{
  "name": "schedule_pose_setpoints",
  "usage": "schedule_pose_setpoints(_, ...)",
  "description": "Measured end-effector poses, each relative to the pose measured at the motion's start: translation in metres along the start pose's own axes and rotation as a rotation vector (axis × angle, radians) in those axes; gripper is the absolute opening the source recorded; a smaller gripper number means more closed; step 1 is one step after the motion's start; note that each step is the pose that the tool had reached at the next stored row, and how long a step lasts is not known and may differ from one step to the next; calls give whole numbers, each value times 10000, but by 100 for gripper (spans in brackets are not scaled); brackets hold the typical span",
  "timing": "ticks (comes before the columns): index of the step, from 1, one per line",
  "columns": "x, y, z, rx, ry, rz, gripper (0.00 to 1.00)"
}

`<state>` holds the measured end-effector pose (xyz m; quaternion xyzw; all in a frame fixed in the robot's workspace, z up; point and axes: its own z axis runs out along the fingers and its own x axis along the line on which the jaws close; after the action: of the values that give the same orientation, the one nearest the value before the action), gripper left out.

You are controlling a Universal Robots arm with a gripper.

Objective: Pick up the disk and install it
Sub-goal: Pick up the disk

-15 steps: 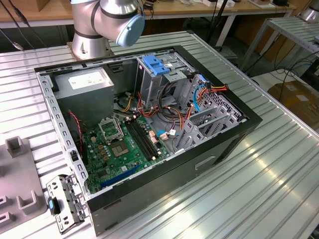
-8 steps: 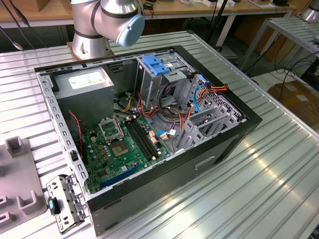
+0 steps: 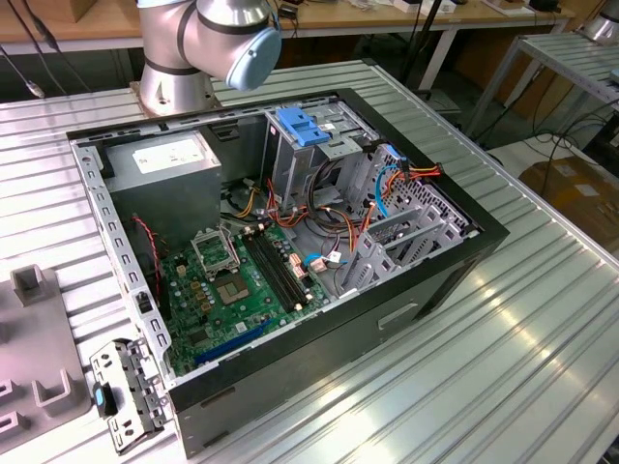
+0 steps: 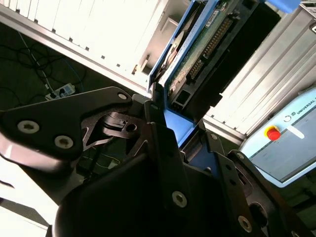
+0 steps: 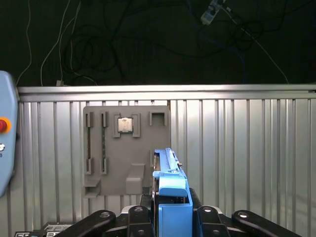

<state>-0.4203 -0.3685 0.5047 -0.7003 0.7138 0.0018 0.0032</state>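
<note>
End effector [image 5: 173, 213] pinching the disk [image 5: 170, 190] on edge, wrist above the ribbed table [image 5: 237, 148]

Bright overhead light glares off the ribbed metal table [image 3: 542, 319] (strongest toward the exterior view's right); in the first wrist view the floor [image 5: 163, 49] beyond lies dark, cables [image 5: 89, 44] barely lit.

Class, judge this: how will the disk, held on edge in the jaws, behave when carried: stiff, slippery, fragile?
The disk is probably stiff: its blue carrier looks like rigid plastic. Held on edge in the gripper, it could pivot if the jaws slip on smooth plastic. Its bare circuit board suggests knocks may harm it.
</note>
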Motion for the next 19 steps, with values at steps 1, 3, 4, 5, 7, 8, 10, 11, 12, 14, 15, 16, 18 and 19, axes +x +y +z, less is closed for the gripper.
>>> schedule_pose_setpoints(1, 0, -11, 0, 0, 0, 0, 37)
schedule_pose_setpoints(3, 1, -52, 0, 0, 0, 0, 37)
schedule_pose_setpoints(4, 1, -64, 0, 0, 0, 0, 37)
schedule_pose_setpoints(5, 1, -78, 0, 0, 0, 1, 37)
schedule_pose_setpoints(7, 1, -117, 0, -1, 0, 1, 37)
schedule_pose_setpoints(8, 2, -139, 0, -1, 1, 0, 37)
schedule_pose_setpoints(10, 1, -176, 1, 1, -1, 1, 37)
schedule_pose_setpoints(11, 2, -188, 0, 0, 0, 1, 37)
schedule_pose_setpoints(12, 4, -198, 0, 0, 0, 1, 37)
schedule_pose_setpoints(14, 20, -210, 0, -1, 0, 1, 37)
schedule_pose_setpoints(15, 40, -216, 0, -1, 0, 0, 37)
schedule_pose_setpoints(16, 75, -223, 0, 0, 0, 1, 37)
schedule_pose_setpoints(18, 113, -266, 0, 0, -1, 1, 37)
schedule_pose_setpoints(19, 120, -296, 0, 0, -1, 1, 37)
